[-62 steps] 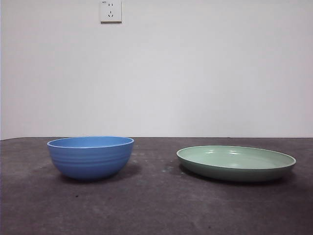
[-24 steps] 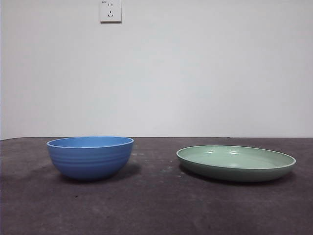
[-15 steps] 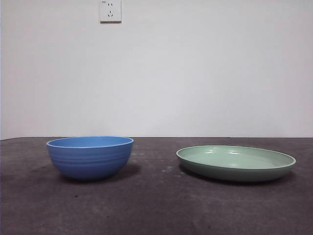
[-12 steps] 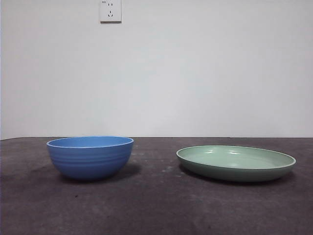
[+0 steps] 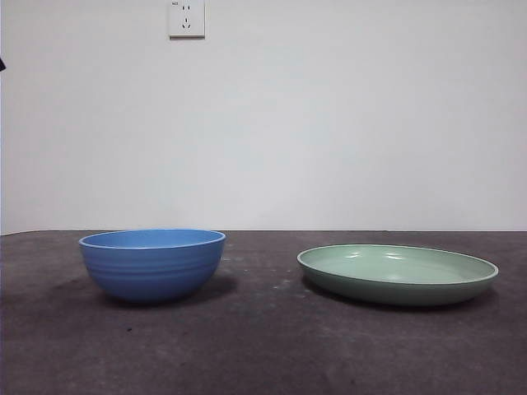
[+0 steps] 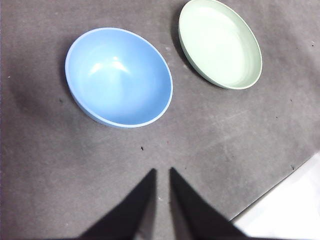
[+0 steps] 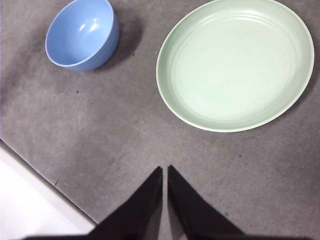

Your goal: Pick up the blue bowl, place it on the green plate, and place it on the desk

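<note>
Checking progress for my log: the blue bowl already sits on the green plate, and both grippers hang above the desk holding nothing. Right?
Not quite. The blue bowl is not on the green plate; the front view shows it standing on the desk beside the plate, with a gap between them. The rest holds: the left gripper and right gripper hang above the desk holding nothing.

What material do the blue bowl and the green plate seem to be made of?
Blue bowl: probably plastic or glazed ceramic, semi-gloss, with soft highlights inside and molded ribs outside. Green plate: likely the same, glossy, with bright reflections on its surface.
</note>
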Motion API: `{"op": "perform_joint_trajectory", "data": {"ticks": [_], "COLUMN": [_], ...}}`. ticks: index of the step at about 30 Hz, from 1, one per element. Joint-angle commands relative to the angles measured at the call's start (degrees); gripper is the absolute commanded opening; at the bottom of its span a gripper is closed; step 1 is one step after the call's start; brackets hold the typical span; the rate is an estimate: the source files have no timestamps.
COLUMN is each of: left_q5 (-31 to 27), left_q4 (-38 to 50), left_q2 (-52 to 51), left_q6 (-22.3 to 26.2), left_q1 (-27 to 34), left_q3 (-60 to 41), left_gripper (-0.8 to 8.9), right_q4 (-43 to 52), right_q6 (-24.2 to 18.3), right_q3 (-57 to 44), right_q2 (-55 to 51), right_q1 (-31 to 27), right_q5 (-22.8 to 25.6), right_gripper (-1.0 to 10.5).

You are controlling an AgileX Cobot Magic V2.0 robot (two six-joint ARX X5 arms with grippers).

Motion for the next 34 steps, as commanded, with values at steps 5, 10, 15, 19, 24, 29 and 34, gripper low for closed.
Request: {"op": "perform_joint_trajectory", "data": {"ticks": [5,10,15,19,24,29,34], "left_q5": [0.24,0.24,0.09,-2.4,-5.7,-9.01,-15.52], "left_q4": [0.63,0.68,0.9,1.38,2.54,3.74,4.63], "left_q2": [0.31,0.31,0.35,0.94,4.39,11.19,19.85], "left_q6": [0.7,0.28,-0.11,-1.05,-1.49,-2.12,-2.12], "left_q1": [-0.15,-0.15,-0.15,-0.52,-2.54,-5.86,-9.11], "left_q3": [1.16,1.16,1.2,1.31,3.06,7.06,11.39], "left_gripper": [3.88,3.87,3.86,3.83,3.83,3.83,3.83], "right_q4": [0.68,0.72,0.83,1.31,1.4,1.4,1.4], "right_q6": [0.94,0.94,1.07,1.31,1.31,1.31,1.33], "right_q3": [1.11,1.11,1.11,1.11,1.11,1.11,1.11], "right_q2": [0.37,0.37,0.37,0.37,0.39,0.39,0.37], "right_q1": [0.13,0.13,0.13,0.13,0.13,0.13,0.13], "right_q5": [-0.07,-0.07,-0.09,-0.07,-0.09,-0.07,-0.09], "right_gripper": [4.0,4.0,4.0,4.0,4.0,4.0,4.0]}}
